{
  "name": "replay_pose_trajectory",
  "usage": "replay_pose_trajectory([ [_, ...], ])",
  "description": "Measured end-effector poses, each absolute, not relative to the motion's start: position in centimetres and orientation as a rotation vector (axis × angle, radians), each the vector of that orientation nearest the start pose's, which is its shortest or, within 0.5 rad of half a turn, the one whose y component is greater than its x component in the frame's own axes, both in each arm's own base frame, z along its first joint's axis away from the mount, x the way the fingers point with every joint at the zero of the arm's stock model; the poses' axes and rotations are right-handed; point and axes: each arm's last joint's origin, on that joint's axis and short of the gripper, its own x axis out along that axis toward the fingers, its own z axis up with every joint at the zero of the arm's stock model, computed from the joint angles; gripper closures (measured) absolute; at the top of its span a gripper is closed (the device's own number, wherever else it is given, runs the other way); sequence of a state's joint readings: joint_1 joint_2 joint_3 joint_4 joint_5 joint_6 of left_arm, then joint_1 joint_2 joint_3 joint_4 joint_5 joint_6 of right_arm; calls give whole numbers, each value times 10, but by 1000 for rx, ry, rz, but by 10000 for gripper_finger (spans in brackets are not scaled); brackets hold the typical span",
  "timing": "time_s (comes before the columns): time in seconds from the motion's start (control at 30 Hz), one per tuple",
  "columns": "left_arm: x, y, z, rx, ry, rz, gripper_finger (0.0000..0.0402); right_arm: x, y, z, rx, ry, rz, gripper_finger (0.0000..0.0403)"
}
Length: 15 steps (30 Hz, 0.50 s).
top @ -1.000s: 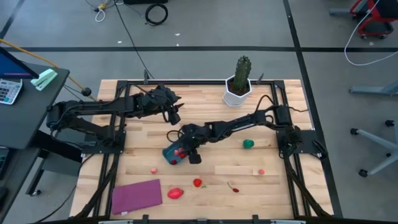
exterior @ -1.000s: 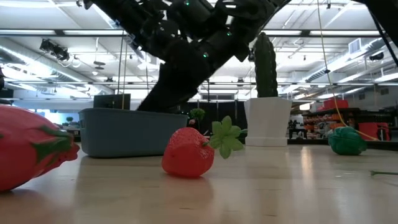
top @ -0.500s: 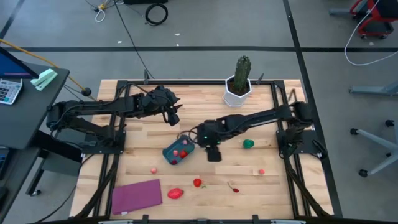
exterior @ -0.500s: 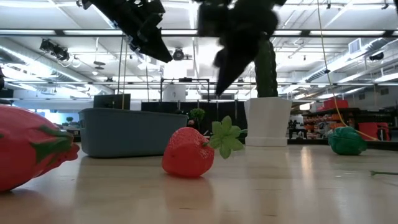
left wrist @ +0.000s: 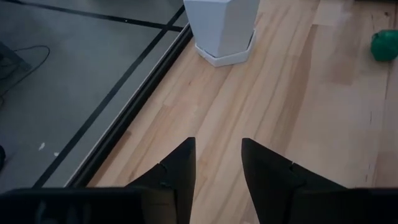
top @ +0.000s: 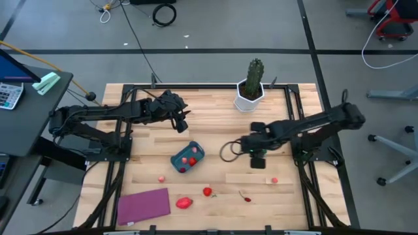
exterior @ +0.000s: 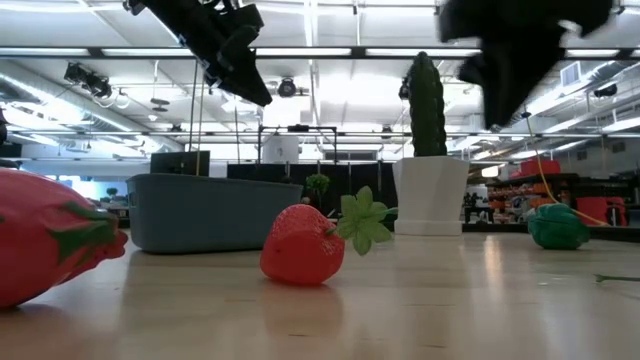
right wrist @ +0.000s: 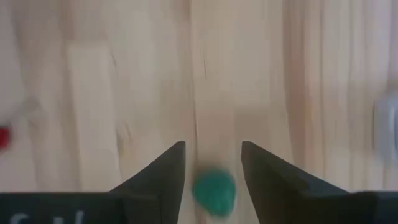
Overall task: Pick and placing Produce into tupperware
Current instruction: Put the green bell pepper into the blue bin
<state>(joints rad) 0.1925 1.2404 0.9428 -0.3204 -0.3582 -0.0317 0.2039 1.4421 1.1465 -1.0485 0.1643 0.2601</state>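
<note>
1. Over the counter (top: 215,124) at about 3 o'clock from its middle: right end effector (right wrist: 212,163), fingers parted with a gap, gripping nothing; green produce piece (right wrist: 213,190) on the wood, seen in the gap between the two fingers in the right wrist view.
2. At 10 o'clock, raised off the counter: left end effector (left wrist: 217,163), fingers partly apart and empty, facing the white cactus pot (left wrist: 224,28).
3. Near the middle, slightly toward 8 o'clock: teal tupperware (top: 187,157), with small red and pink produce pieces (top: 190,158) inside.
4. Toward 6 o'clock on bare wood: red strawberry (top: 208,191), larger pink-red fruit (top: 184,203), tiny pink piece (top: 160,178) at 7 o'clock, another small pink piece (top: 274,180) at 4 o'clock.
5. At 7 o'clock near the edge: purple mat (top: 143,205), lying flat.
</note>
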Motion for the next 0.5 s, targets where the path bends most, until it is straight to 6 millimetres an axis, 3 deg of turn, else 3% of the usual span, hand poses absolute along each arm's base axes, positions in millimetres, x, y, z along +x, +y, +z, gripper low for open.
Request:
replay_pose_trajectory([
  [0.23, 257, 60, 284, 12, 612, 546, 268, 202, 48, 233, -16, 1350, -170, 210],
  [0.5, 257, 60, 284, -18, 603, 555, 273, 184, 44, 208, -29, 1401, -153, 155],
])
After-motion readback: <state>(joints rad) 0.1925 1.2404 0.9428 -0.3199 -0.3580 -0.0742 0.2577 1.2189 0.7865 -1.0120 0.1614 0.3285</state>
